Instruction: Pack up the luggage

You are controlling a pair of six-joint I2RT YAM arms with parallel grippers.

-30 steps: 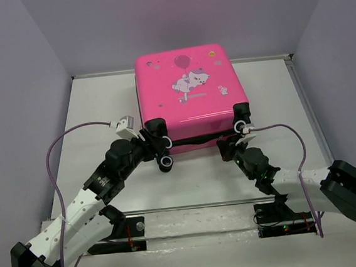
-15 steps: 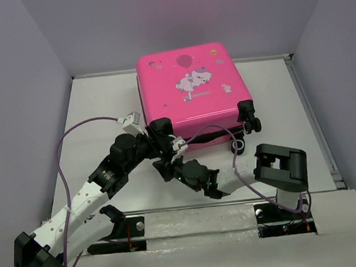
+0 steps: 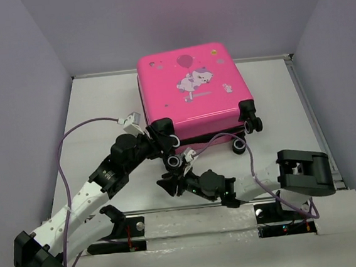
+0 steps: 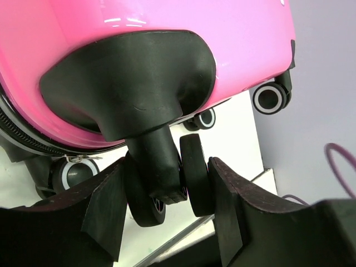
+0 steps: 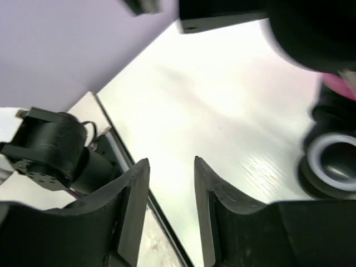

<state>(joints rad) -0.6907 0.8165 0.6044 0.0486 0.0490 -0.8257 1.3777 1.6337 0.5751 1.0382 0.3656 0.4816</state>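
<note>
The luggage [image 3: 190,91] is a hot-pink hard-shell suitcase lying closed and flat at the back middle of the table, cartoon print up. My left gripper [image 3: 165,142] is at its near-left corner. In the left wrist view my left gripper [image 4: 167,203] is shut on the black twin caster wheel [image 4: 194,181], with the pink shell [image 4: 167,16] above. My right gripper [image 3: 169,186] is stretched across to the left, low over the table just in front of that corner. In the right wrist view it [image 5: 171,167] is open and empty, with a white-rimmed wheel [image 5: 334,161] at the right edge.
White table [image 3: 100,109] with lilac walls behind and on both sides. A metal rail [image 3: 192,211] with the arm bases runs along the near edge. Purple cables loop from both wrists. Two other suitcase wheels [image 3: 250,125] stick out at the near right.
My right arm has swung from the suitcase's near-right wheel across to the left and drawn back toward the rail. The suitcase has turned slightly. My left gripper stays on the near-left wheel.
</note>
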